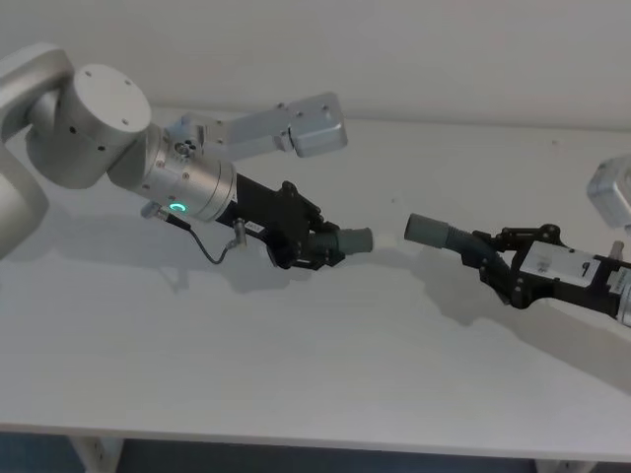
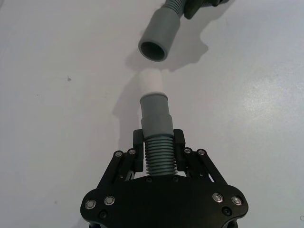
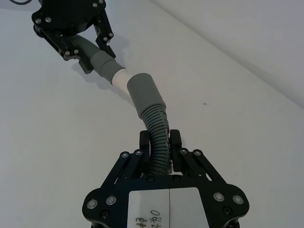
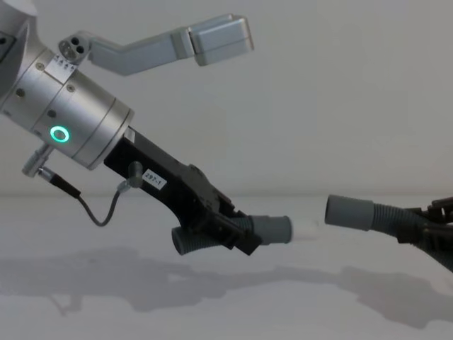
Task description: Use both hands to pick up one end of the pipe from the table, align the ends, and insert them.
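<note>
Under both sets of jaws you have the table [image 1: 296, 374], with the arms' shadows lying on it. Your left arm [image 1: 177, 182], the thick silver one, slants down to the left gripper [image 1: 325, 241]. A grey bracket [image 1: 296, 128] juts from the arm above and behind that gripper, and a thin cable [image 1: 212, 251] loops below it. The right gripper [image 1: 485, 254] faces the left one across a gap.

Your right jaws are clamped on the ribbed hose of the long piece [image 3: 147, 95]. The hose runs out from between them, bends, and ends in a smooth collar [image 1: 429, 230] well ahead of the fingertips. A white label [image 3: 164, 209] sits on the gripper body behind the jaws.

Your left jaws are closed around the ribbed part of the short piece [image 2: 156, 118]. Its smooth grey collar [image 2: 154, 102] stands just ahead of the fingertips, and in the chest view a stub of ribbed hose [image 4: 187, 241] sticks out behind and below them.

Both pieces hang clear of the table. The pale tip [image 2: 151, 80] juts forward from the short piece's collar and points at the open mouth [image 2: 152, 50] of the long piece's collar. The two are close but apart, and nothing is inserted. From the chest, the long piece's collar sits slightly higher than the short one's.

A green ring light [image 4: 59, 134] glows on the left arm, far behind its jaws.
</note>
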`<action>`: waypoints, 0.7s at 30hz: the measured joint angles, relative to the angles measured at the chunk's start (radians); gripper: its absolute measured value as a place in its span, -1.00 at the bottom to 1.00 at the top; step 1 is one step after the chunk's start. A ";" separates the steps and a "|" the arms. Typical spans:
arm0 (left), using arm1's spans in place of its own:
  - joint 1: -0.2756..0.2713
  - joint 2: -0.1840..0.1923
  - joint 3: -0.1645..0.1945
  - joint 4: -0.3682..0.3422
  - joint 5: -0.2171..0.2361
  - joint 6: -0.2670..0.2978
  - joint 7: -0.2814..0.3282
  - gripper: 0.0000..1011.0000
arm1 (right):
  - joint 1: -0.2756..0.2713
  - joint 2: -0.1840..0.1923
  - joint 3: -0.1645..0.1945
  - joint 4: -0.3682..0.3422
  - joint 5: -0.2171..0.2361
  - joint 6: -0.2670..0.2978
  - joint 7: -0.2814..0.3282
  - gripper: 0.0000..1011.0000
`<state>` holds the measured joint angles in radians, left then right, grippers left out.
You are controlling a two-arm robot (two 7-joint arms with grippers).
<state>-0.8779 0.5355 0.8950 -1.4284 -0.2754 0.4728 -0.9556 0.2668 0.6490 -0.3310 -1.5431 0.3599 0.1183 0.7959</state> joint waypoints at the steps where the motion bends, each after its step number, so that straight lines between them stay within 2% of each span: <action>1: -0.001 0.000 0.001 0.000 0.000 0.001 0.000 -0.30 | 0.001 0.000 -0.001 0.001 0.001 0.001 -0.001 -0.52; 21: -0.009 0.014 0.024 -0.013 -0.001 0.024 0.015 -0.30 | 0.019 0.007 -0.021 0.008 0.010 0.008 -0.013 -0.52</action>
<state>-0.8868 0.5493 0.9191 -1.4414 -0.2767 0.4972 -0.9409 0.2856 0.6559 -0.3516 -1.5356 0.3697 0.1263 0.7828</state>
